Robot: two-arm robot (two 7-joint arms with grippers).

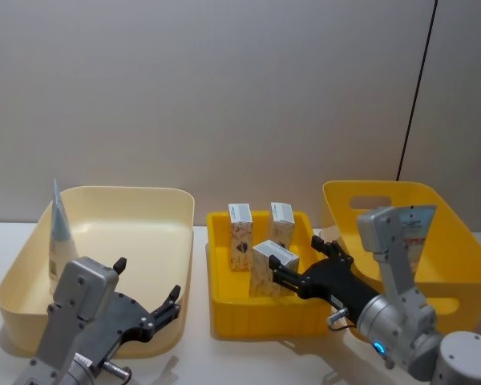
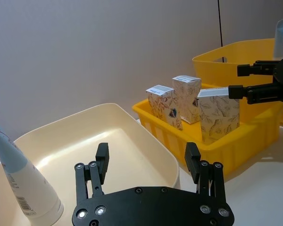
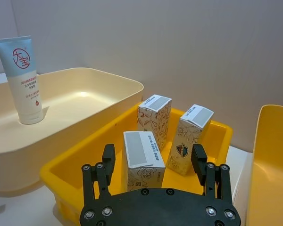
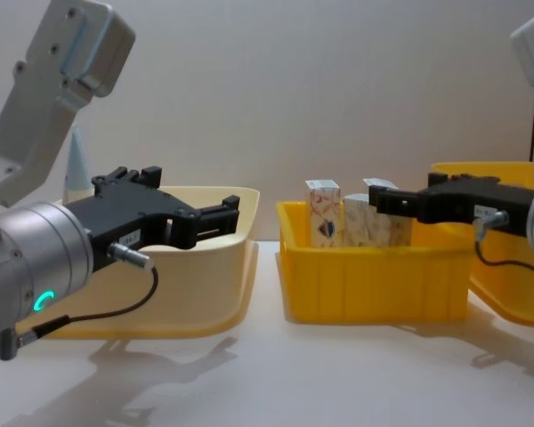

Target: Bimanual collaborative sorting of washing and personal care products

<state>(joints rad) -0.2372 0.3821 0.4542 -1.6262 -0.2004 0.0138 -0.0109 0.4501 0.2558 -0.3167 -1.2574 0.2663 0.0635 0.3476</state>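
Marbled beige, the nearest carton (image 1: 271, 265) stands in the middle yellow bin (image 1: 224, 317), head view, right gripper (image 1: 297, 258) wide open and empty beside it; right wrist view: off-centre, so centre before closing; left gripper (image 1: 148, 279) hovers open over the cream bin (image 1: 144, 191).

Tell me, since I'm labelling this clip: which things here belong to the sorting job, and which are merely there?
Job: standing tube; front carton; left rear carton; right rear carton; left pincer and right pincer, both open.
Merely there: cream bin; small yellow bin; large yellow bin.
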